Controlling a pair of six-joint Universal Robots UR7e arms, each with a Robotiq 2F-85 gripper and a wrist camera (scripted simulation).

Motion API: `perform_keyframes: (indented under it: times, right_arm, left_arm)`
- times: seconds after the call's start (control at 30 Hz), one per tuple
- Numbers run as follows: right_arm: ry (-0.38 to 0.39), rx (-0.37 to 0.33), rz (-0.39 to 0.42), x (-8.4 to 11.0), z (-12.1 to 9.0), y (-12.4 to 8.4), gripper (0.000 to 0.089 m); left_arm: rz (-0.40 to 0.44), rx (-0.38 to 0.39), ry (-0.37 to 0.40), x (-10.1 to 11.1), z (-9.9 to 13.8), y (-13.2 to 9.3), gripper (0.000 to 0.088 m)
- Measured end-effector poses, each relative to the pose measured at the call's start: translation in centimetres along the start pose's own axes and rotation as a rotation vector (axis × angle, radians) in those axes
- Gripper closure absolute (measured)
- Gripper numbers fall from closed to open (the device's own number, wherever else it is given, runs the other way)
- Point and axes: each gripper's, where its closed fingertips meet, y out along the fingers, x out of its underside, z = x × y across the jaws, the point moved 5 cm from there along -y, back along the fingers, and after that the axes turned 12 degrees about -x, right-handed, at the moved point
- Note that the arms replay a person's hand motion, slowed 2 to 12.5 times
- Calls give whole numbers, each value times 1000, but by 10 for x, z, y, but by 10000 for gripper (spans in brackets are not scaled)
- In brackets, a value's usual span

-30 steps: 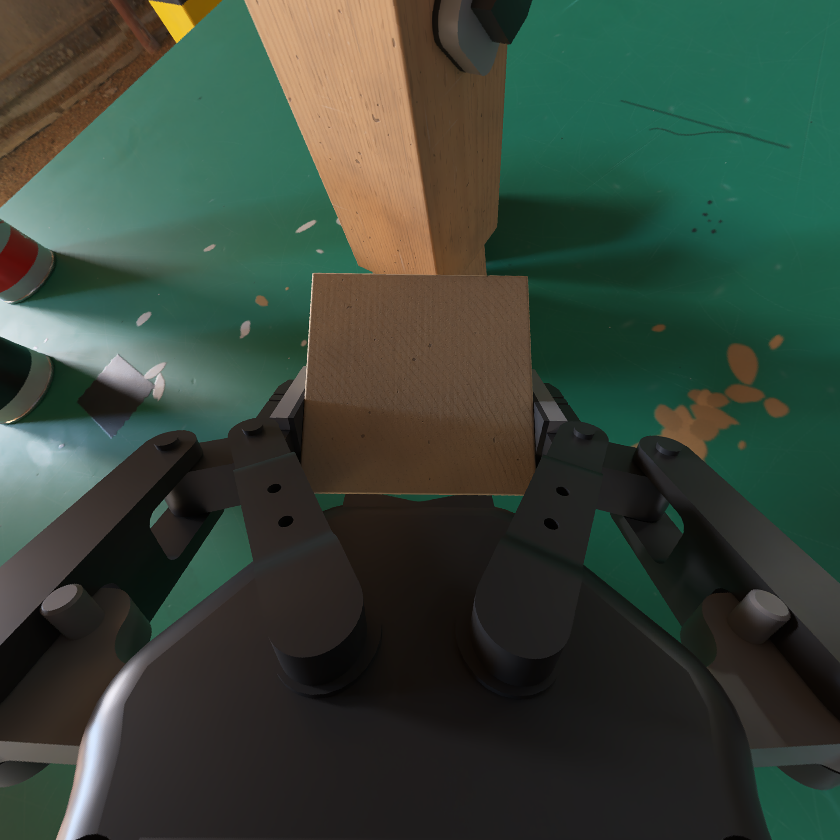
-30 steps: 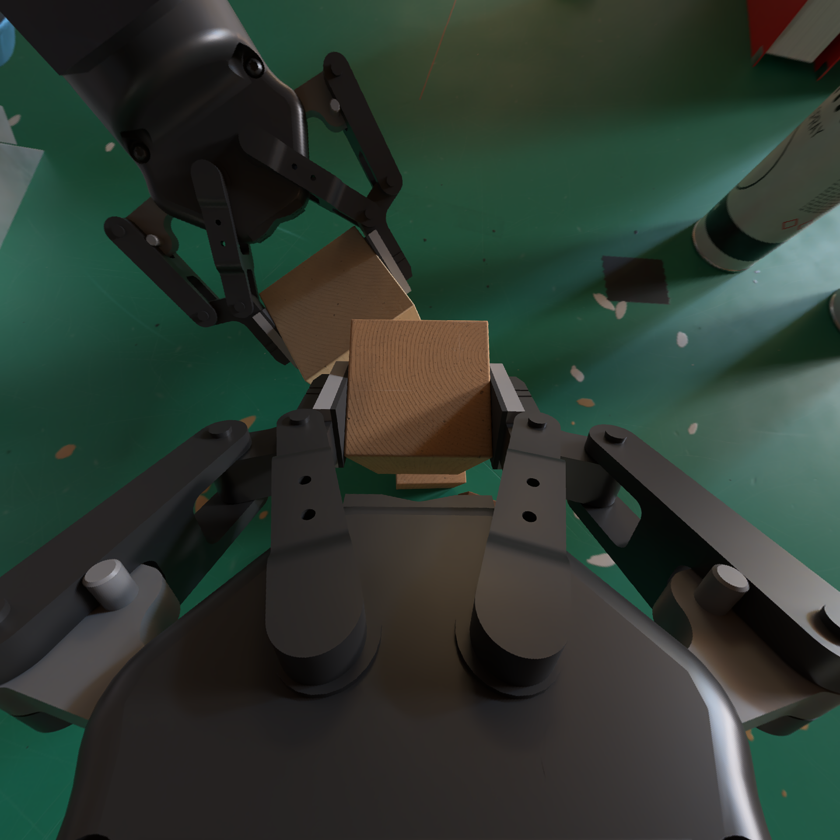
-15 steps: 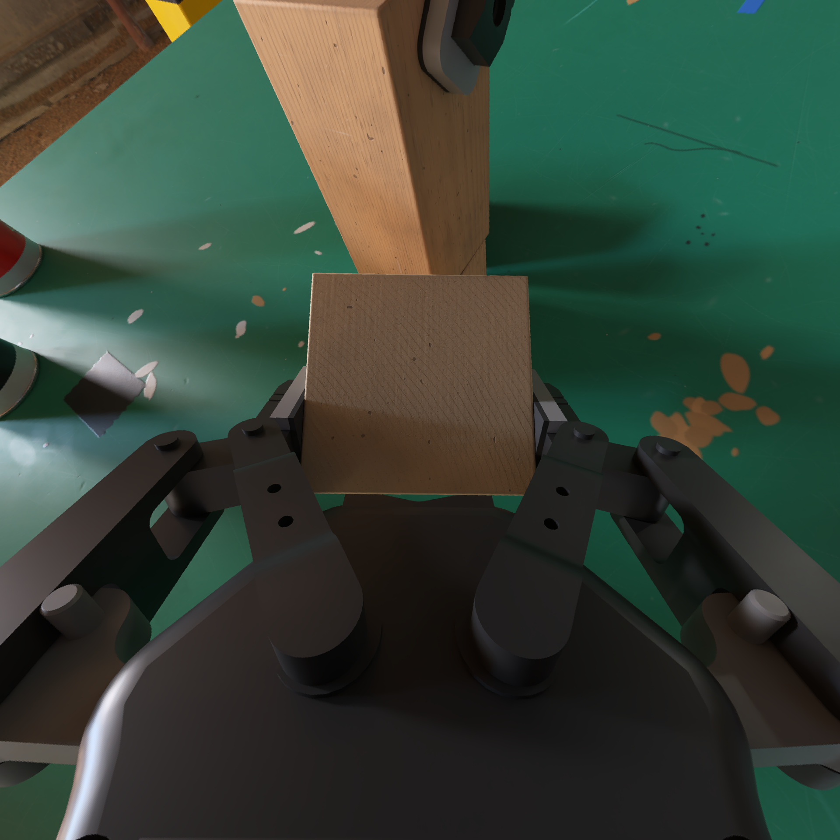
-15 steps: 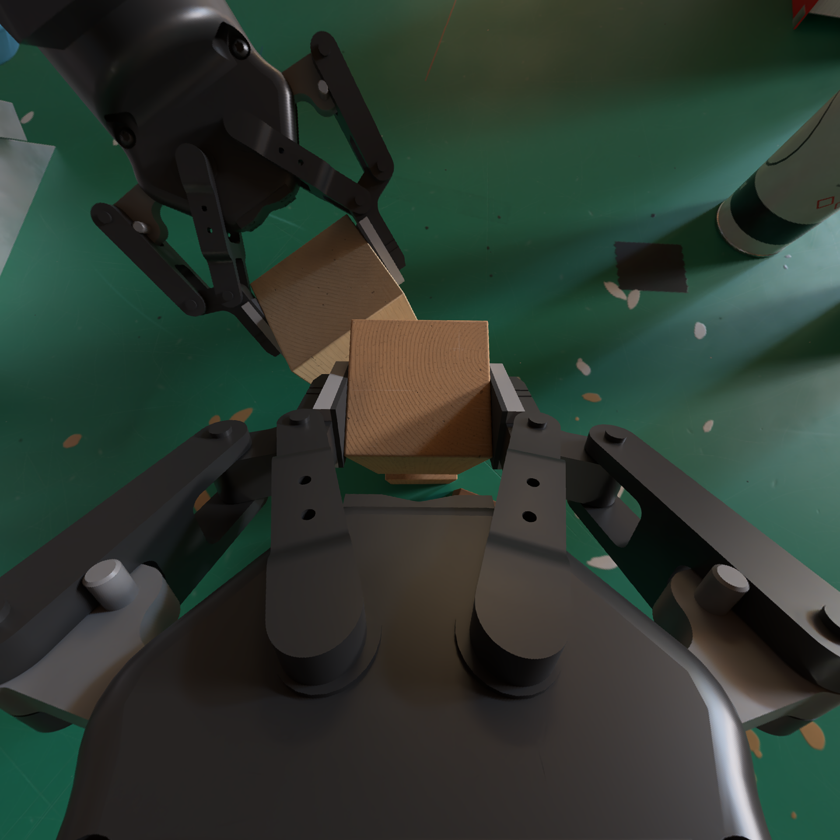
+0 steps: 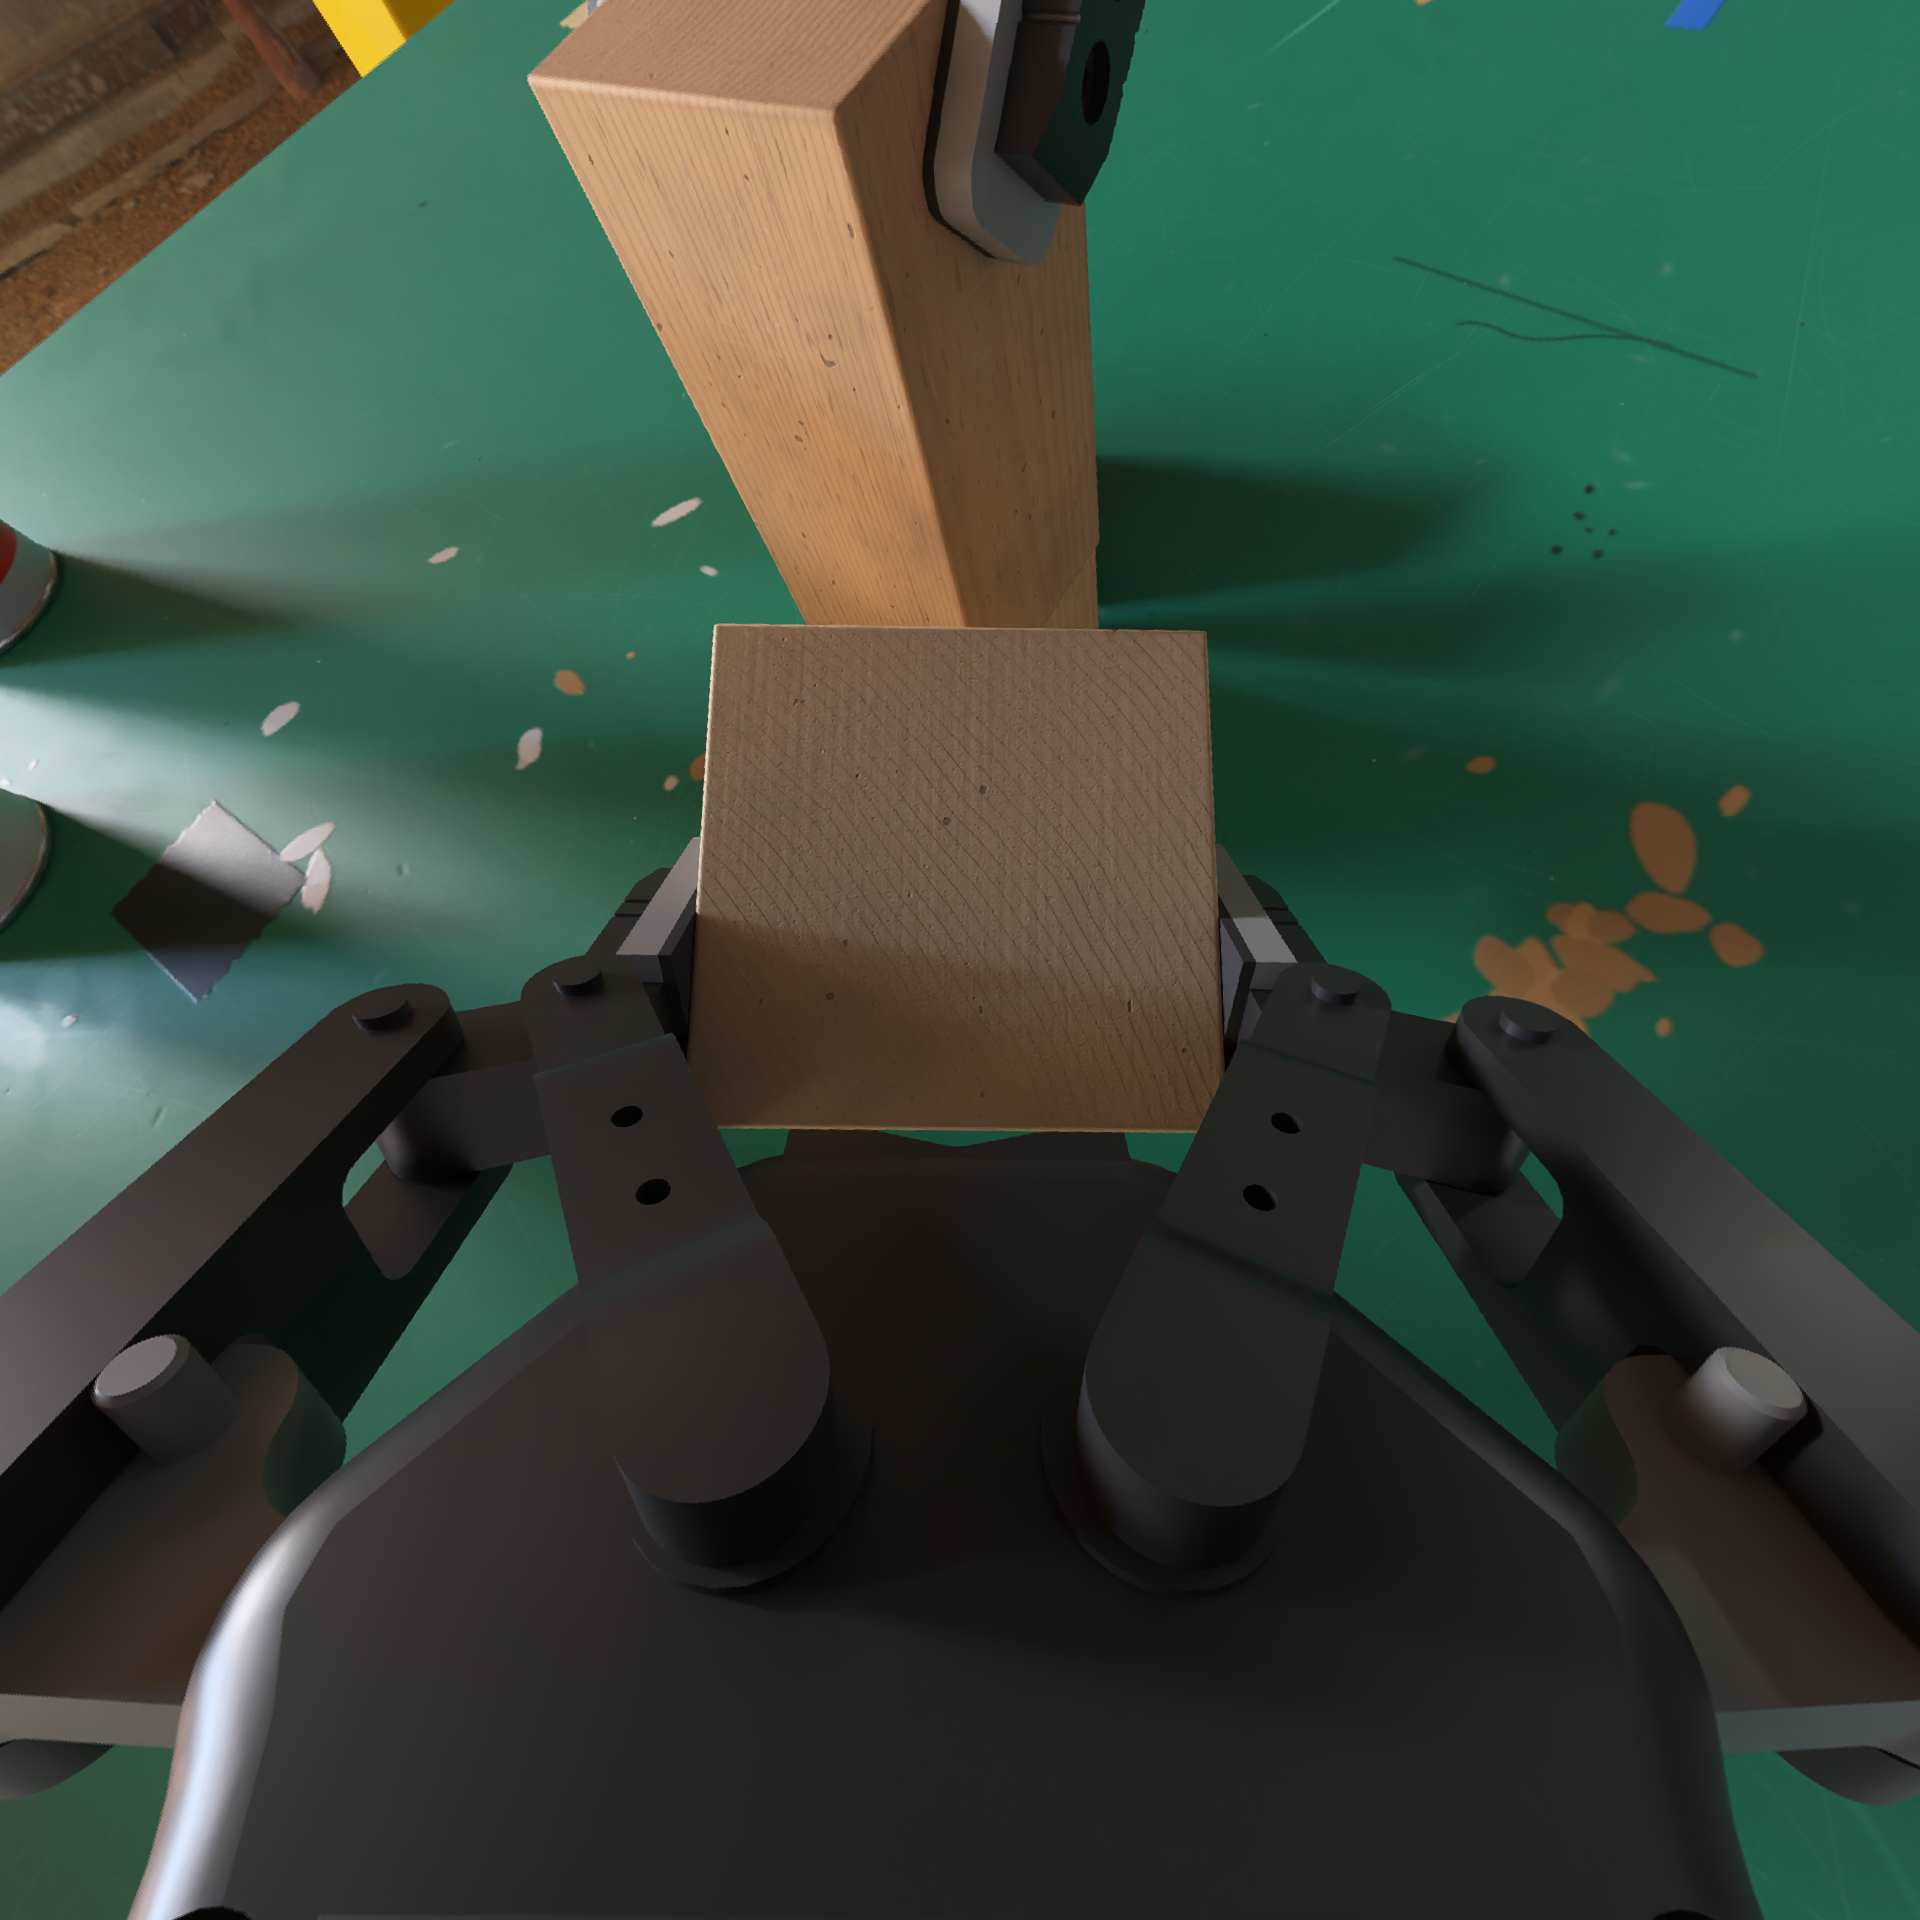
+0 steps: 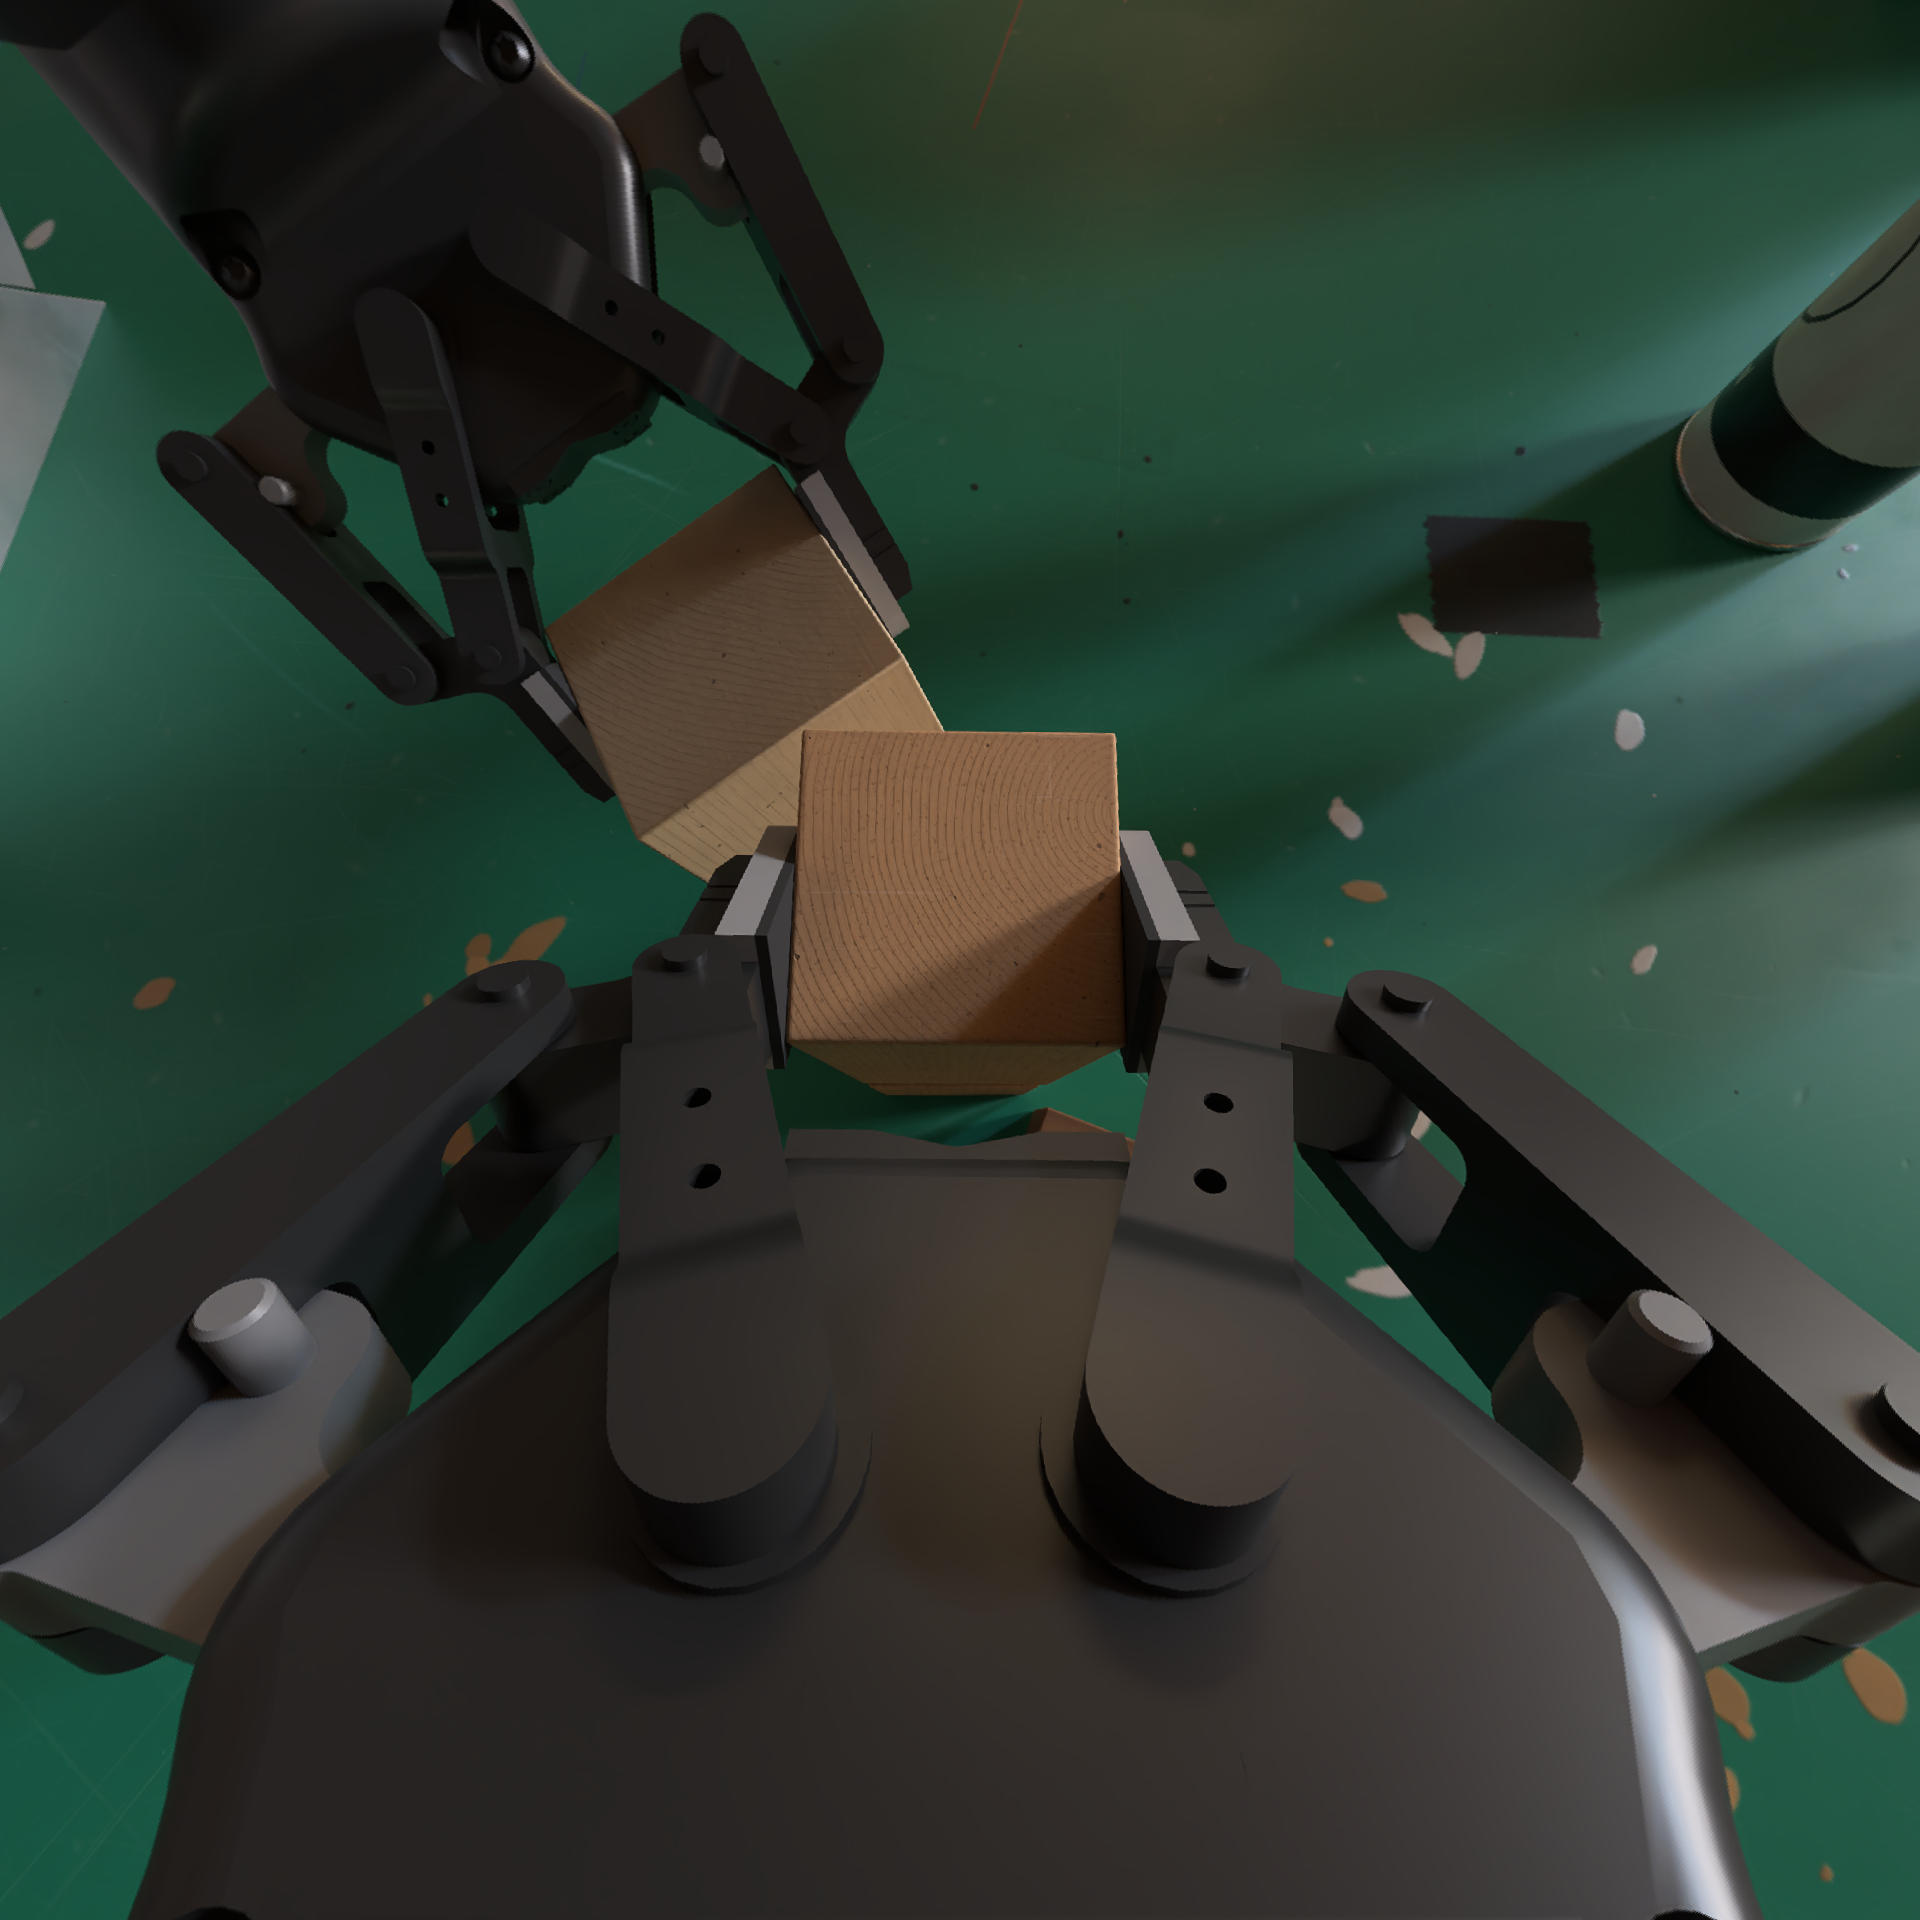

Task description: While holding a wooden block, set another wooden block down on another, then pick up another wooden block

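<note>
Paint-flecked green tabletop (image 5: 1455, 582)

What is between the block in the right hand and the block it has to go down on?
Nothing visible. The right hand holds its block directly above a lower block peeking out beneath it. The left hand's block sits beside, up-left, very close, not underneath.

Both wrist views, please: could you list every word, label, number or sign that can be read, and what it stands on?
No readable text in either view.
Left-held pale wooden block: bare grain, no marks.
Right-held pale wooden block: bare grain, no marks.
White and dark green cylinder: only a thin curved line shows, no letters.
</note>
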Motion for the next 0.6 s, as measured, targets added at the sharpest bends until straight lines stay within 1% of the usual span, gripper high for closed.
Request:
perform_keyframes:
  times: [0.13, 0.3, 0.33, 0.4, 0.47, 0.6]
  right_arm:
    - [-3, -15, 9, -1, -1, 1, 415]
    - [-17, -3, 4, -1, -1, 2, 403]
    - [-19, 1, 1, 0, -1, 2, 300]
    - [-23, 4, 1, 0, -1, 3, 199]
    - [-28, 0, 9, 0, -1, 3, 139]
    - [-43, -7, 34, -2, -3, 2, 68]
  left_arm:
    - [-9, -4, 5, 1, 0, 2, 191]
    - [-16, -3, 2, 3, 0, 3, 191]
    - [-16, -2, 1, 3, 0, 3, 191]
    - [-18, -1, 0, 3, 0, 4, 191]
    - [-20, -1, 0, 4, 0, 4, 191]
    - [-25, -4, -1, 4, -1, 4, 191]
